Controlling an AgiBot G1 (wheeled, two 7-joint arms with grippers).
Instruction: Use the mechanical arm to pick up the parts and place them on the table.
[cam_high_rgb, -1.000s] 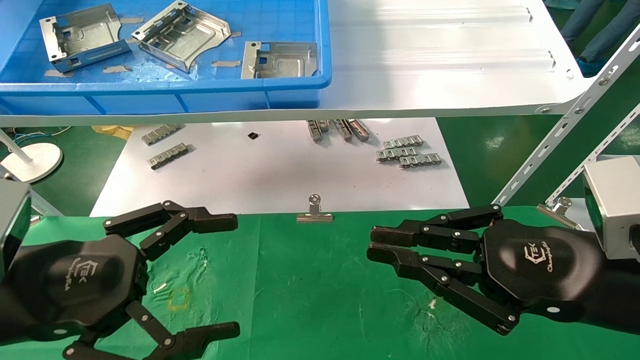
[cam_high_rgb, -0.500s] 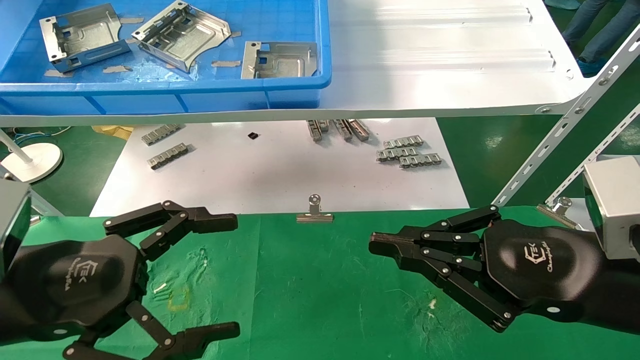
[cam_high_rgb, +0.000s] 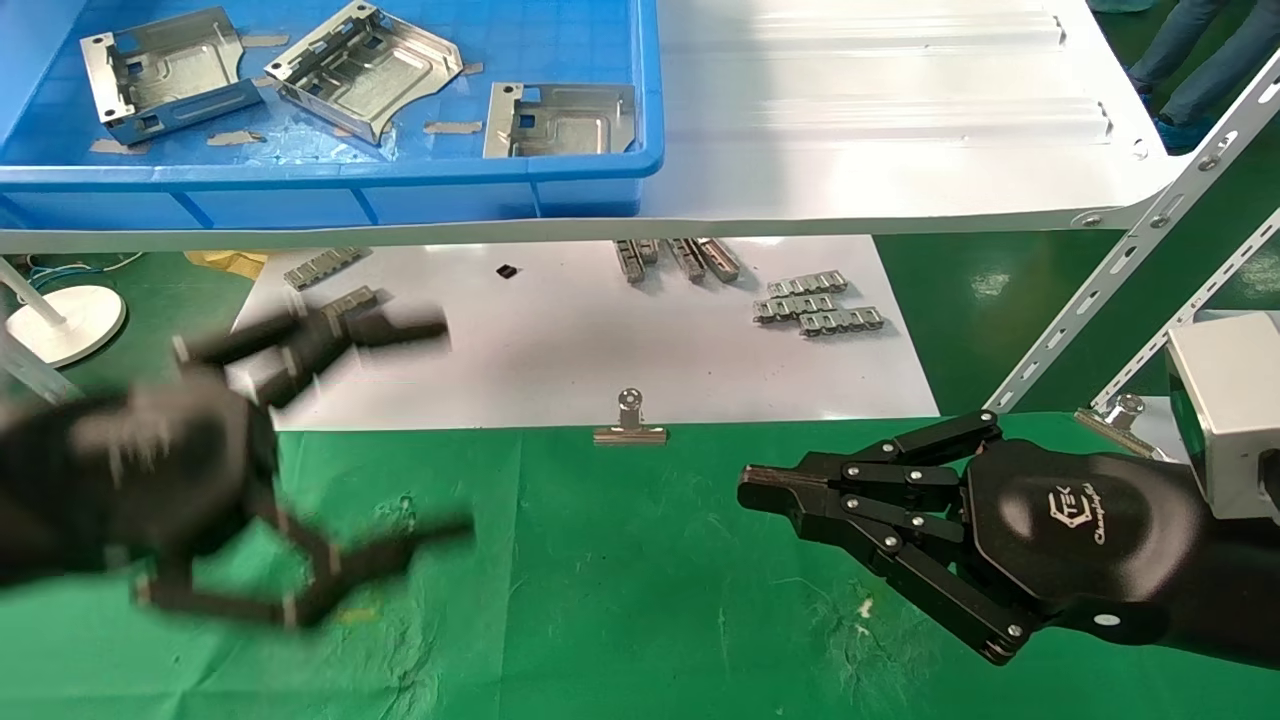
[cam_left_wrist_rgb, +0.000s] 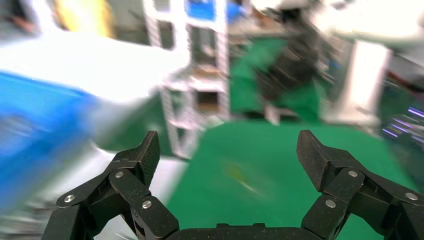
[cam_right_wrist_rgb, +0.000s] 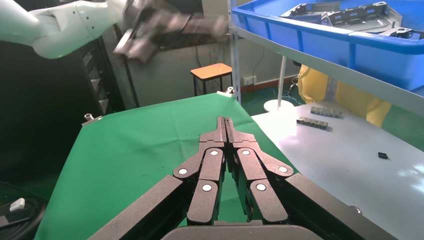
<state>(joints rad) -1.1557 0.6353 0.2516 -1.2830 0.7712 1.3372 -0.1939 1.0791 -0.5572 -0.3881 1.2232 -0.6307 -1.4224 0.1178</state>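
Three stamped sheet-metal parts (cam_high_rgb: 360, 70) lie in the blue bin (cam_high_rgb: 400, 190) on the white shelf (cam_high_rgb: 880, 110); left hand (cam_high_rgb: 330, 440), wide open and empty, above the green table (cam_high_rgb: 640, 580); right hand (cam_high_rgb: 770, 495) closed, empty; parts likely stiff, light, slippery: grip a folded rim

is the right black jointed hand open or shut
Shut: the right black jointed hand has its fingers pressed together, tips meeting with no gap, holding nothing above the green cloth table.
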